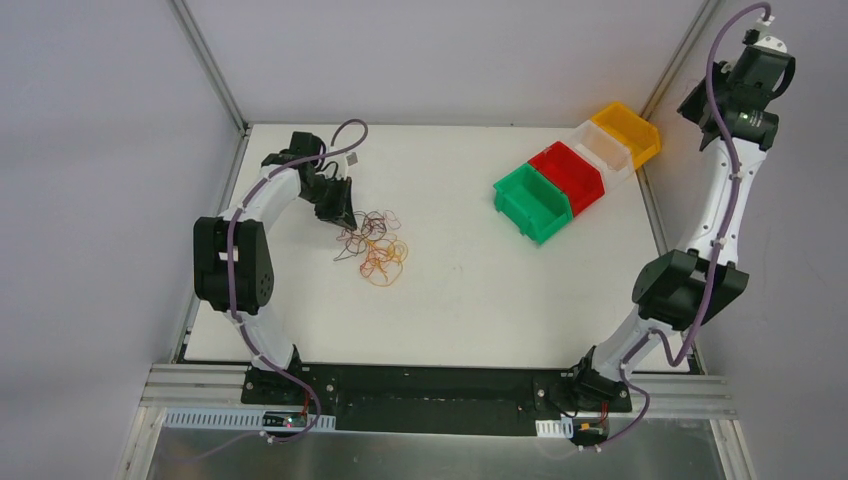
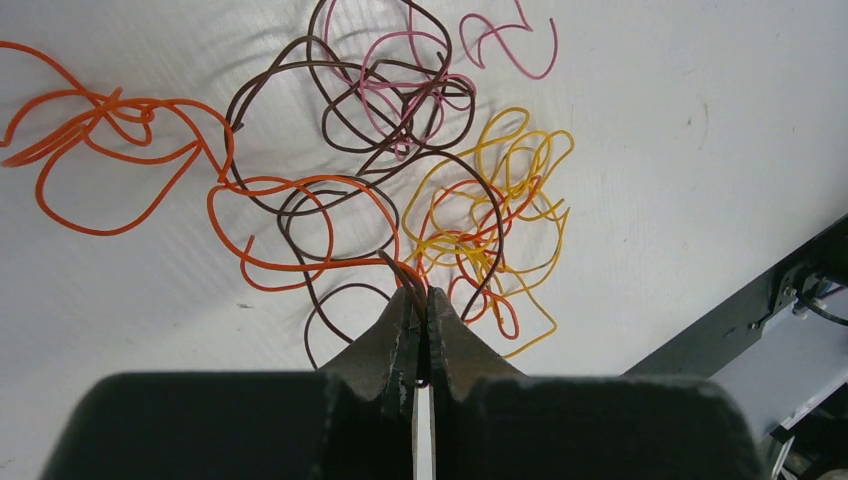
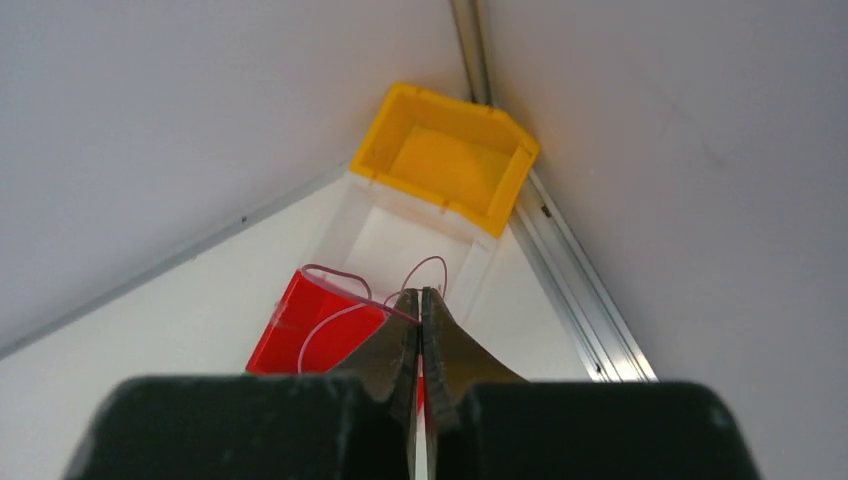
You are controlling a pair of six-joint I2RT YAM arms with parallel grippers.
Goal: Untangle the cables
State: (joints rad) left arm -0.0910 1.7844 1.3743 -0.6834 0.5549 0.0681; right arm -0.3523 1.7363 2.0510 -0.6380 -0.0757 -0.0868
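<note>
The cables (image 1: 375,245) lie as a loose tangle on the white table, left of centre. In the left wrist view I see orange (image 2: 120,130), dark brown (image 2: 340,110), pink (image 2: 400,80) and yellow (image 2: 510,200) curly wires overlapping. My left gripper (image 2: 421,295) is shut on a dark brown wire at the tangle's back-left edge; it also shows in the top view (image 1: 340,215). My right gripper (image 3: 420,297) is raised high at the far right, shut on a thin pink wire (image 3: 330,315) that dangles to the right of the yellow bin.
Green (image 1: 533,203), red (image 1: 570,175), clear white (image 1: 605,150) and yellow (image 1: 628,130) bins stand in a diagonal row at the back right. The yellow bin (image 3: 445,155) and white bin (image 3: 405,240) look empty. An aluminium frame post (image 3: 560,270) runs beside them.
</note>
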